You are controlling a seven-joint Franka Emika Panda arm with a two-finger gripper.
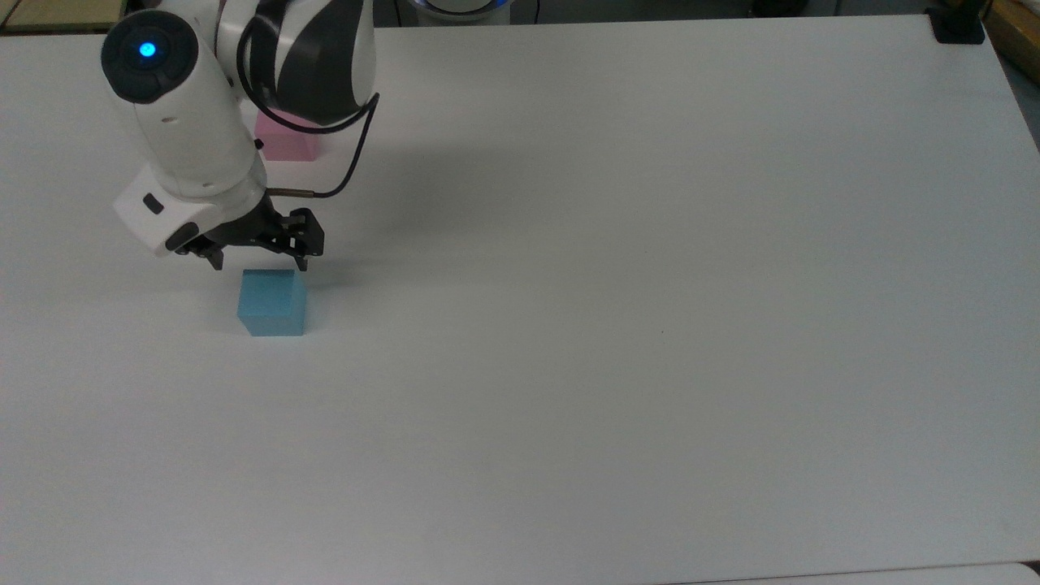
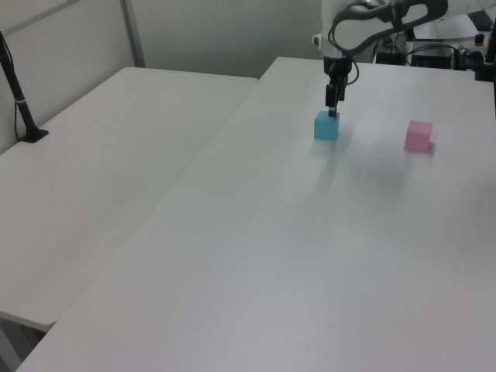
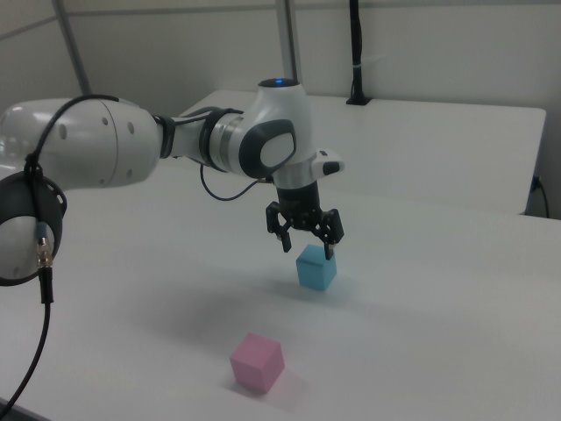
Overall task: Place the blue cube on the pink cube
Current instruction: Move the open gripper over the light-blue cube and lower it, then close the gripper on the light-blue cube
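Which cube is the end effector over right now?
The blue cube. The open end effector hangs just above it, fingers spread wider than the cube. The pink cube sits well apart on the table, untouched.

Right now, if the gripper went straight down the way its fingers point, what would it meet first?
Most likely the blue cube: the open gripper hangs just above it, fingers pointing down, though alignment over it is hard to judge.

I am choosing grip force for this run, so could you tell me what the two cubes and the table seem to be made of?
The blue cube and pink cube look like matte painted wood or dense foam: flat even colour, crisp edges, no glare; which one is unclear. The table looks like smooth white laminate with a faint sheen. The gripper hangs open above the blue cube.
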